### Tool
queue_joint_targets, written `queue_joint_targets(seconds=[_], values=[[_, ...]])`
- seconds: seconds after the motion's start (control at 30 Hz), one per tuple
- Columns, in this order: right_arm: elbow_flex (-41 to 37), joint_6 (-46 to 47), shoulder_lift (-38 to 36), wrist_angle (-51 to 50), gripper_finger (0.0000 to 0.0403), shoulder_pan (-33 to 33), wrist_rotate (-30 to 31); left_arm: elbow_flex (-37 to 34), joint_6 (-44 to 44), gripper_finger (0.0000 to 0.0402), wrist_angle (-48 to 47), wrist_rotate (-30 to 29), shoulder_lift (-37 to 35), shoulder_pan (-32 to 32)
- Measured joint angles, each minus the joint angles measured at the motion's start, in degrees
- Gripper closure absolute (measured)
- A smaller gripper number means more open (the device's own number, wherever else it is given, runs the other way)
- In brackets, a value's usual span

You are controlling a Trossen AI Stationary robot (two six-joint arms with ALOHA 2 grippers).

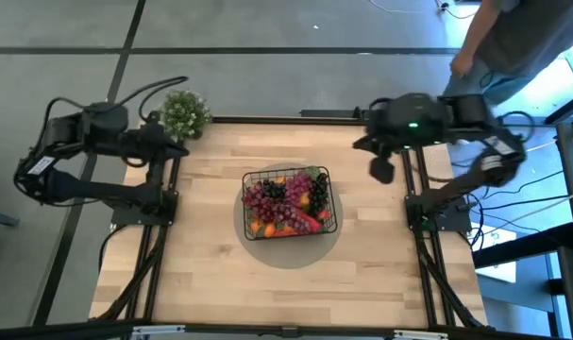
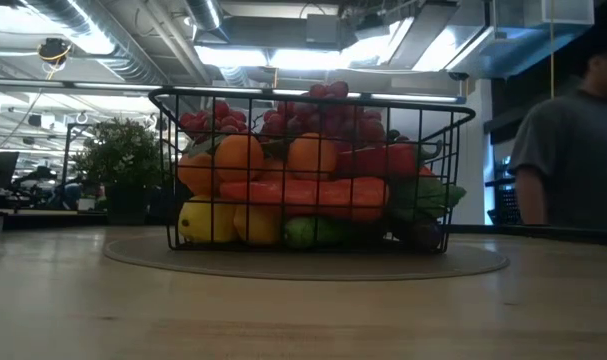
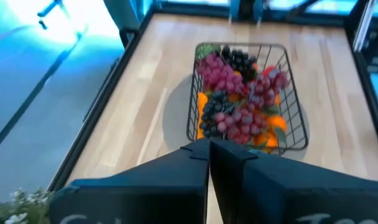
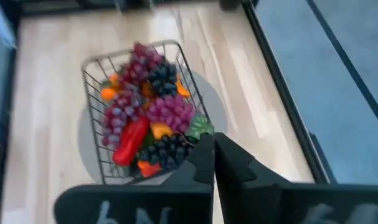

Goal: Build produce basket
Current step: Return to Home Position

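Bench (image 1: 220, 274): light wood. A dark arm stands at each side of it.
Mat (image 1: 291, 253): flat, grey and round, in the middle of the bench.
Basket (image 1: 288, 171): black wire, rectangular, open on top. It sits upright on the mat, between the two arms and well apart from both.
Produce (image 1: 288, 203): all of it is in the basket, heaped so high that the top pokes over the rim.
Red grapes (image 1: 261, 196): bunches on top of the heap, mostly on the left side when seen from above.
Dark grapes (image 1: 317, 189): on top too, more to the right side, touching the red ones.
Oranges (image 2: 239, 158): at least three of them, lower down, pressed against the front wires under the grapes.
Lemons (image 2: 205, 220): yellow, at the bottom, in the front left corner as seen from bench height.
Cucumber (image 2: 313, 232): green, lying on the basket floor just beside the lemons.
Red pepper (image 4: 131, 140): long and red, lying on the heap near one side wall.
Left end effector (image 3: 208, 144): its two fingers are pressed together with nothing between them. It is up in the air by the far left corner of the bench, just beside the plant.
Right end effector (image 4: 213, 142): its fingers are squeezed together too and hold nothing. It hangs over the far right part of the bench, away from the basket.
Plant (image 1: 185, 113): small and leafy, at the far left corner.
Person (image 1: 498, 38): in a grey top, past the far right corner, behind the right arm.
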Motion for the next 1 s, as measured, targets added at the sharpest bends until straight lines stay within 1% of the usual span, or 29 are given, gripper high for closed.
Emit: queue_joint_targets(seconds=[0.07, 0.23, 0.4, 0.6, 0.73, 0.83, 1.0], values=[[-6.25, -0.45, -5.18, 5.65, 0.0403, 0.0, -1.93, -4.06, -1.11, 0.0401, 3.3, 0.02, -3.53, 0.0], [-26.08, -1.49, -19.05, 25.67, 0.0403, 0.0, -8.48, -13.88, -4.17, 0.0401, 12.76, 0.24, -12.17, 0.0], [-41.97, 1.46, -31.32, 35.97, 0.0403, 0.0, -8.79, -20.92, -6.57, 0.0401, 19.21, 1.53, -19.82, -0.02], [-57.0, 5.01, -44.15, 44.2, 0.0403, 0.0, -8.92, -26.07, -7.43, 0.0401, 23.71, 1.53, -26.87, -0.02], [-64.52, 8.19, -52.48, 45.25, 0.0403, 0.0, -8.43, -28.95, -7.43, 0.0401, 25.02, 1.51, -31.33, 0.0], [-69.15, 10.49, -58.55, 46.48, 0.0403, 0.0, -8.0, -30.78, -8.41, 0.0401, 26.05, 1.51, -34.83, 0.0], [-74.16, 10.67, -68.05, 46.56, 0.0403, 0.0, -7.94, -32.61, -8.9, 0.0402, 26.36, 1.51, -39.8, -0.02]])
